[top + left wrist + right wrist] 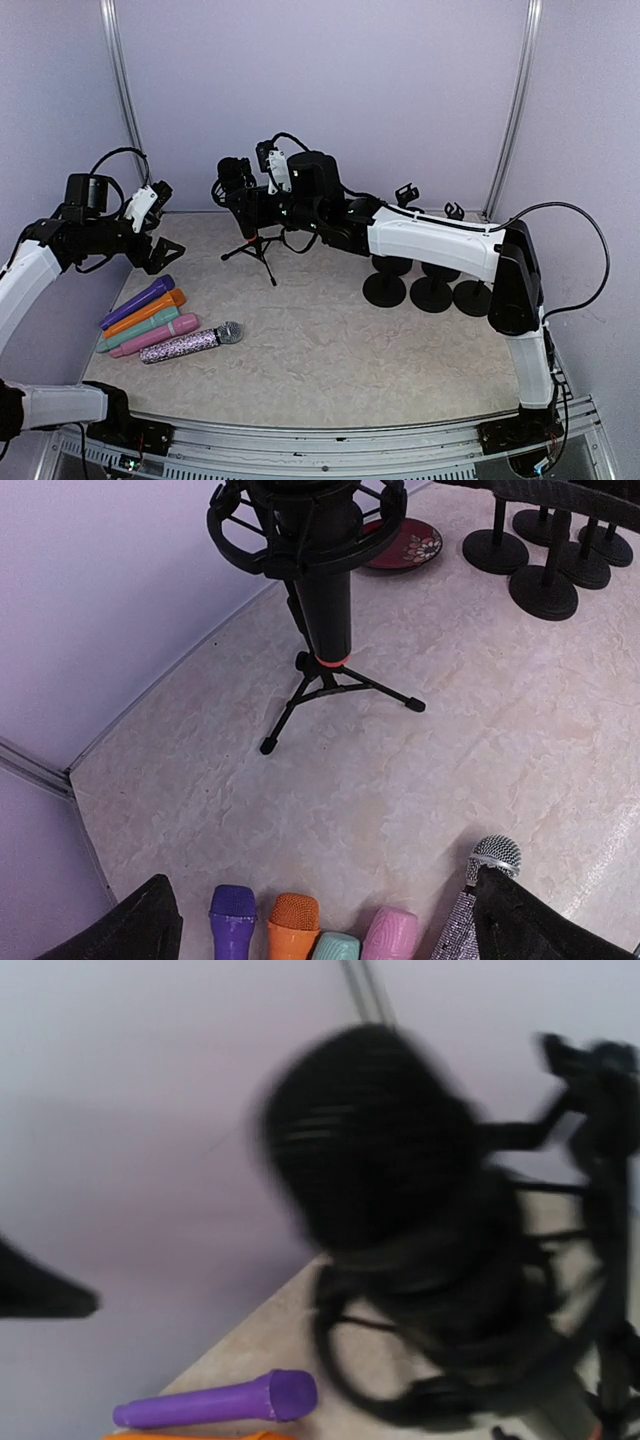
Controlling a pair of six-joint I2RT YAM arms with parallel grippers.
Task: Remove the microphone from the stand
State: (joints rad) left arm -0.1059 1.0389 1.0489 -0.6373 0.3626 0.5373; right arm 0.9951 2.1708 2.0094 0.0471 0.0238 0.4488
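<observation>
Your right claw (255,188) sits partly open, gripping nothing, beside the black microphone (237,172), which is cradled on its tripod stand (258,248) at the far side of the tabletop (330,340), left of centre. Your left claw (163,250) hangs wide open and empty above the coloured microphones (165,322) lying near left.

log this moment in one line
phase: approach | right end effector: open, at mic | mic: on stand | left end effector: open, over loose mics

No writing or numbers can be read anywhere.
</observation>
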